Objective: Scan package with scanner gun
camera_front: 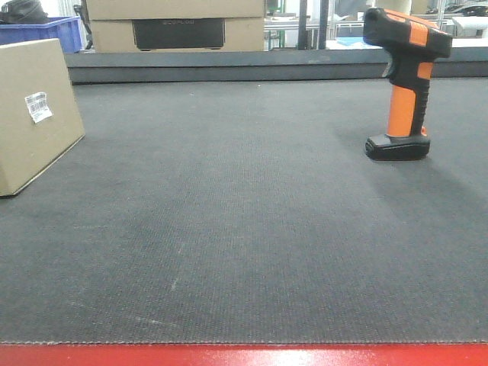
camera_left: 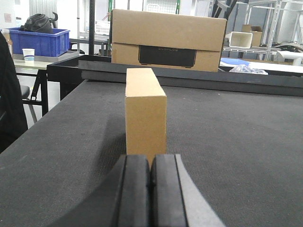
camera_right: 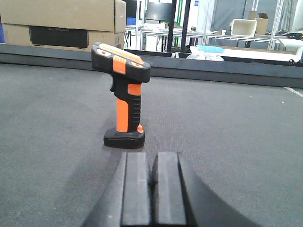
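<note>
The package [camera_front: 34, 114], a plain tan box with a small white barcode label [camera_front: 38, 107], stands on the dark mat at the far left. Seen end-on in the left wrist view, the package [camera_left: 145, 113] is straight ahead of my left gripper [camera_left: 150, 163], which is shut and empty just short of it. The scanner gun [camera_front: 404, 80], orange handle and black head, stands upright on its base at the right. In the right wrist view the scanner gun [camera_right: 123, 97] is ahead and a little left of my right gripper [camera_right: 152, 161], shut on nothing.
A raised dark rail [camera_front: 229, 65] borders the mat's far edge. Behind it sit larger cardboard boxes with a dark panel [camera_front: 177, 27] and a blue bin [camera_front: 53, 30]. A red strip [camera_front: 244, 355] marks the near edge.
</note>
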Controlling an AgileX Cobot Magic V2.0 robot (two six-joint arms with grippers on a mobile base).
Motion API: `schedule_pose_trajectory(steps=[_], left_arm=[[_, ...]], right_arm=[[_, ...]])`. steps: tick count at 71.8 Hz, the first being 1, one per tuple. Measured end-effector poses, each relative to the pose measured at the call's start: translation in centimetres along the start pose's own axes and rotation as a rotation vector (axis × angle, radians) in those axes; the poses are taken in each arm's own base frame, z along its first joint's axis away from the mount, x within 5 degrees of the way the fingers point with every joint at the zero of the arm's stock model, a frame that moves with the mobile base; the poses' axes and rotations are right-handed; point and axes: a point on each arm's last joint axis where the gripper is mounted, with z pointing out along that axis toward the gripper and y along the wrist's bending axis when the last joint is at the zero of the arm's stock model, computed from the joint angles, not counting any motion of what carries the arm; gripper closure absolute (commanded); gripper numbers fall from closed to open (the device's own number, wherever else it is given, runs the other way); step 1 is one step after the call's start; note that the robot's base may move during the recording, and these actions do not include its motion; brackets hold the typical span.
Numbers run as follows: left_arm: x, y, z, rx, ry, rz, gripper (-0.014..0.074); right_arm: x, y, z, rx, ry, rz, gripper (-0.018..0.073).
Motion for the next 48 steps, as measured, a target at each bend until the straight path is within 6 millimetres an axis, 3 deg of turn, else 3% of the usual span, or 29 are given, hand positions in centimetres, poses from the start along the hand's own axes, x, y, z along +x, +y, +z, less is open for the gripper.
schedule_pose_trajectory(steps=[48], left_arm=[[0.07,0.0,0.0,0.0,0.004,0.002,0.0707]], right_arm=[[0.0,0.0,0.0,0.0,0.0,0.0,0.0712]])
